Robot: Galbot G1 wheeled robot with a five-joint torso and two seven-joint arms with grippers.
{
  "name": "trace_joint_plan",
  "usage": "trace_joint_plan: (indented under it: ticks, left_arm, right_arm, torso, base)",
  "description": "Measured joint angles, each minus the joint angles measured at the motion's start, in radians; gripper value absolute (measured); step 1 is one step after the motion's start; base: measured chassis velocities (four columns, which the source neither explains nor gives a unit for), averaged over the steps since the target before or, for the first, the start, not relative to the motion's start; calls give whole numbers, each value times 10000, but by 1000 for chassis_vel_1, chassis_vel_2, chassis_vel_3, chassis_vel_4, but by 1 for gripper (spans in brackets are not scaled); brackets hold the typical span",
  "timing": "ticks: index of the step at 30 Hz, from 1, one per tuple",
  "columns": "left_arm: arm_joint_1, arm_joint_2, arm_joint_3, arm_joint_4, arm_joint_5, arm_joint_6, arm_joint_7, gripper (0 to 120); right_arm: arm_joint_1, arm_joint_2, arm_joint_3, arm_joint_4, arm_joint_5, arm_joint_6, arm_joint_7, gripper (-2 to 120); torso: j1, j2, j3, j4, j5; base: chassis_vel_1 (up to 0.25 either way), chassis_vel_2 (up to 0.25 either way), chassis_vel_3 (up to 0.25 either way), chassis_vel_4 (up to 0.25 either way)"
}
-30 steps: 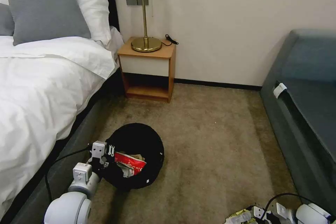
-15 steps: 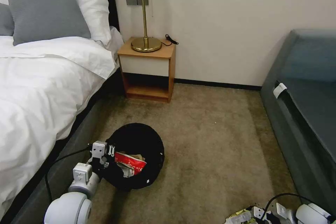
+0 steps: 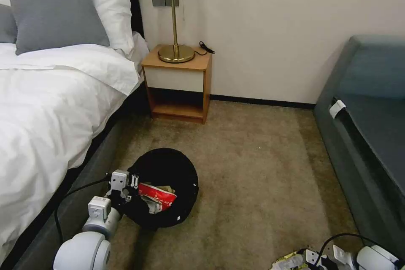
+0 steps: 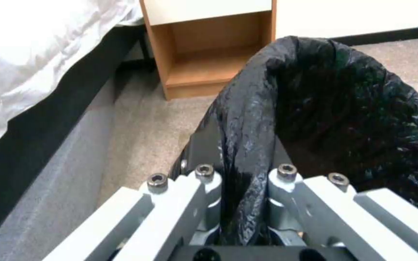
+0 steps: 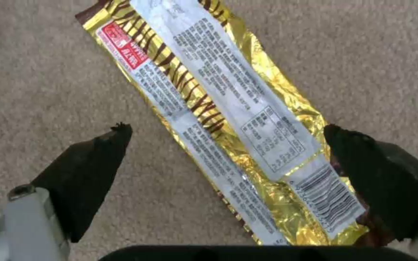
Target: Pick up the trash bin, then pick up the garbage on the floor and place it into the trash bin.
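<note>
The trash bin (image 3: pixel 166 187), held near the bed's side, has its bag-covered rim pinched fast in the left gripper (image 4: pixel 240 185), but the pickup isn't done yet. A red-and-white packet (image 3: pixel 157 196) and other litter already lie inside. One gold-and-black wrapper (image 5: pixel 228 119) remains on the carpet, the right gripper (image 5: pixel 228 159) poised over it with fingers spread either side

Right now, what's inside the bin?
In the bin, held at its rim by the left gripper, lies a red-and-white packet over something brownish. The black liner and the packet cover whatever is deeper.
</note>
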Motion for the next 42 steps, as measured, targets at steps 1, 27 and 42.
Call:
trace_joint_plan:
  ticks: [1, 27, 42]
  left_arm:
    - [-1, 5, 0, -4, 0, 0, 0, 7]
    - [49, -23, -23, -14, 56, 7, 128, 7]
    - [52, -44, -20, -26, 70, -3, 132, 7]
  right_arm:
    - [12, 6, -2, 0, -2, 1, -8, 100]
    - [-89, 45, 24, 7, -152, 48, -83, 100]
    - [-41, 145, -7, -142, -226, 103, -97, 100]
  torso:
    - [0, 0, 0, 0, 0]
    - [0, 0, 0, 0, 0]
    - [0, 0, 0, 0, 0]
  base:
    - [0, 0, 0, 0]
    - [0, 0, 0, 0]
    - [0, 0, 0, 0]
